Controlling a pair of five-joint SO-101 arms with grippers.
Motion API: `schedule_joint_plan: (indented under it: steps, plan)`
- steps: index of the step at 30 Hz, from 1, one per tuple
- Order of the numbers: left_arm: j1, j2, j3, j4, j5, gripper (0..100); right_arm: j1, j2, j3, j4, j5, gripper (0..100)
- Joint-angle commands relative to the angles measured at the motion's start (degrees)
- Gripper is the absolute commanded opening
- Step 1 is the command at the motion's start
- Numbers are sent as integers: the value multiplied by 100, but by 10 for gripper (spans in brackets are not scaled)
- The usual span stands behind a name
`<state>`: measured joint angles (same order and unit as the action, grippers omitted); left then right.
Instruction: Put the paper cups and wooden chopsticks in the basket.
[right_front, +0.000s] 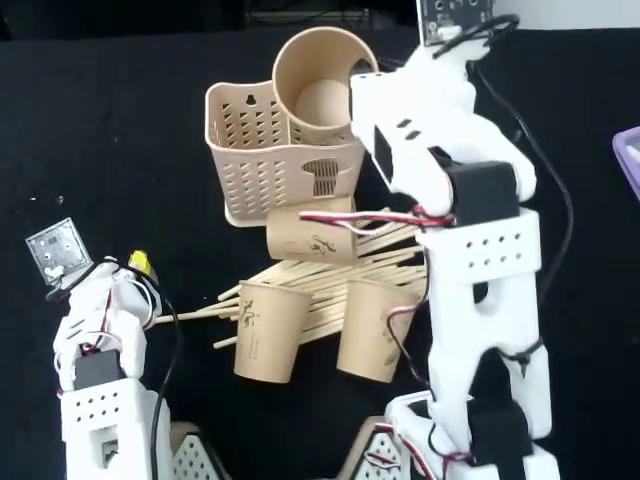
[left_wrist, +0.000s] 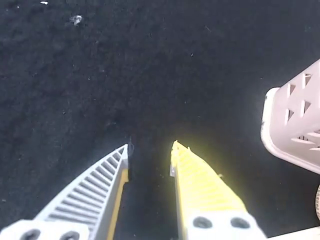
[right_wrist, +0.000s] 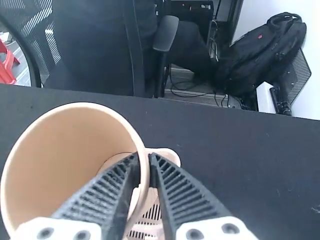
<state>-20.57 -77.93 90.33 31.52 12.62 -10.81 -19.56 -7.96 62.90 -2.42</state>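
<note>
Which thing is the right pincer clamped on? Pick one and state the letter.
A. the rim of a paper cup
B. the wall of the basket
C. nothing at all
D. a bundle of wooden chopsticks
A: in the right wrist view the right pincer has one finger inside and one outside the rim of the paper cup, which the high view shows tilted at the top of the basket.
</note>
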Motion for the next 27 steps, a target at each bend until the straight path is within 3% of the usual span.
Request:
schedule_joint_plan:
  steps: [1, 19, 25, 27]
  plan:
    - [13, -79, -22, -132, 35, 145, -97, 312, -514, -193, -62, 11]
    - [13, -79, 31, -123, 35, 145, -97, 1341, -505, -158, -62, 18]
    - [13, -79, 40, -123, 35, 145, -176, 1288, -549, -149, -62, 242]
    - [13, -79, 40, -123, 35, 145, -220, 1279, -576, -185, -62, 268]
